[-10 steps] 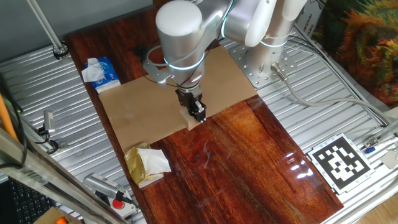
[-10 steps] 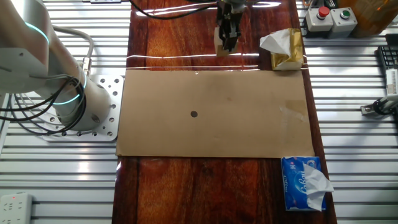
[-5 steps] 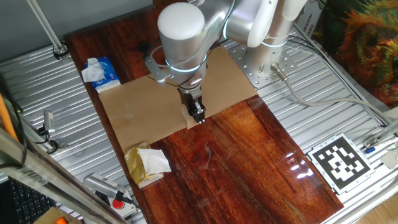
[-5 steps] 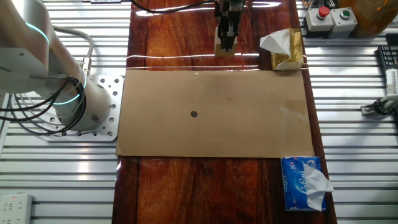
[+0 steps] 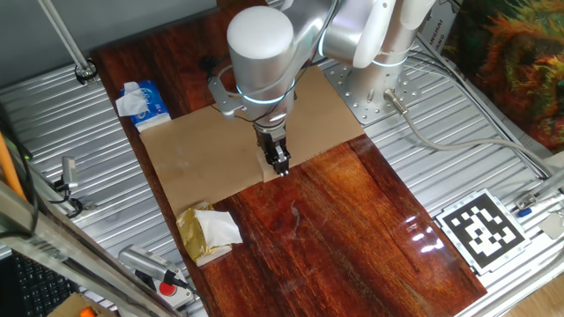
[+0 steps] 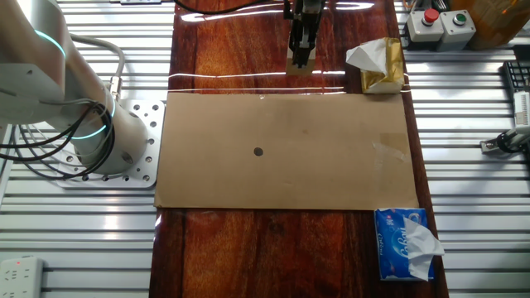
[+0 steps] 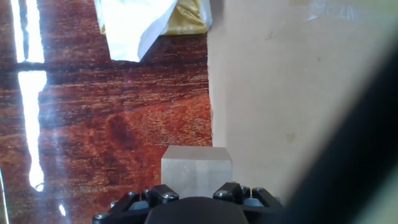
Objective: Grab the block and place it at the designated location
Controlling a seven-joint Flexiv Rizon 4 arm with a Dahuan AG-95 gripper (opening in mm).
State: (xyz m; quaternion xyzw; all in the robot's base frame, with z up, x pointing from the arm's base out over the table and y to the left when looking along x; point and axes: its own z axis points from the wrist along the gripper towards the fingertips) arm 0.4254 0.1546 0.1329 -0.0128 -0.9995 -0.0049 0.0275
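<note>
Between my fingers (image 7: 196, 198) sits the block (image 7: 196, 171), a pale wooden cube pinched on both sides, over the dark wood right at the near edge of the cardboard sheet (image 6: 331, 165). Over the last second the gripper (image 5: 279, 163) has turned a little but stayed in place: in both fixed views the gripper and the block (image 6: 296, 63) sit about where they were. I read that as holding the block in place. The block is well clear of the surface (image 5: 352, 229). The black dot (image 6: 258, 151), my target, lies well apart from the block, out on the middle-left of the sheet. The gold-and-white wrapper (image 6: 377, 66) lies near the block on the wood; the tissue pack (image 6: 406, 242) rests beyond the sheet's far corner. Grasp done, carry ahead, placement not yet begun.
</note>
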